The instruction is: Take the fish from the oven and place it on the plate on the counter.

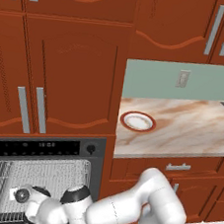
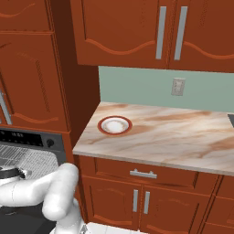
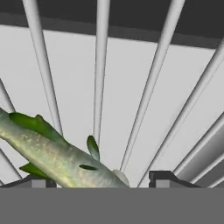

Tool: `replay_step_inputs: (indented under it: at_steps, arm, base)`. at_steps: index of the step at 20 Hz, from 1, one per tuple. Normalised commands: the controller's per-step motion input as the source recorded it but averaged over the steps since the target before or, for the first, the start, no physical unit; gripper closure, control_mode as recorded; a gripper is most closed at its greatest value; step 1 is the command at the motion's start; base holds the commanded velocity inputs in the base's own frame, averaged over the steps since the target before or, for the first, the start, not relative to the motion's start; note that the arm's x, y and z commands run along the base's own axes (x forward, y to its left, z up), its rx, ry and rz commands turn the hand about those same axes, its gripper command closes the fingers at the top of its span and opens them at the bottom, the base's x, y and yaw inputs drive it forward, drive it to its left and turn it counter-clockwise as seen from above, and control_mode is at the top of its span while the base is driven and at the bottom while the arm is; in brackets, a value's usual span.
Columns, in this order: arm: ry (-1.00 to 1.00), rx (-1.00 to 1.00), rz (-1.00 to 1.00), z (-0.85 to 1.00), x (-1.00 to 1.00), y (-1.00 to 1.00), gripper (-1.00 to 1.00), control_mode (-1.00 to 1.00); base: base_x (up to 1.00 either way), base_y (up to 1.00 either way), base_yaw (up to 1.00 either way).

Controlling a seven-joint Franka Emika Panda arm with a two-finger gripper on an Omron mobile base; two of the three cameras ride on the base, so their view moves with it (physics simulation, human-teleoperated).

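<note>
Gripper (image 3: 96,183) jaws apart, straddling the fish (image 3: 57,155), no grasp visible. Fish: slender, speckled greenish-yellow w/ green fins, lying on thin wire rack (image 3: 148,92) inside black oven (image 1: 42,150). Farther right, round white red-rimmed plate (image 1: 138,121) on marbled counter (image 1: 191,128).

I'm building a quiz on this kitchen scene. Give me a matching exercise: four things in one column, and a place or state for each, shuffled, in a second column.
Things:
1. fish
2. plate
3. oven
4. gripper

Places or states:
A. on the marbled counter, nothing on it
B. door open, wire rack showing
C. lying on the rack bars, between the jaws
D. reaching into the oven, jaws apart

Pairs: 1-C, 2-A, 3-B, 4-D
</note>
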Motion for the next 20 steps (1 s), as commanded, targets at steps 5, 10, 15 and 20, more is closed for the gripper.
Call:
replay_step_inputs:
  at_steps: [5,10,15,20]
  arm:
    - [0.08,-0.04,0.02,-0.69,-1.0,0.0,-1.0,-1.0]
    - [0.09,-0.04,0.04,-0.77,-1.0,0.0,-1.0,-1.0]
    - [0.13,-0.05,0.06,-0.67,-1.0,0.0,-1.0,-1.0]
    - [0.15,-0.06,0.07,-0.53,-0.94,0.0,-1.0,-1.0]
  base:
    - [0.0,0.0,0.0]
    - [0.0,0.0,0.0]
    - [0.0,0.0,0.0]
    - [0.0,0.0,0.0]
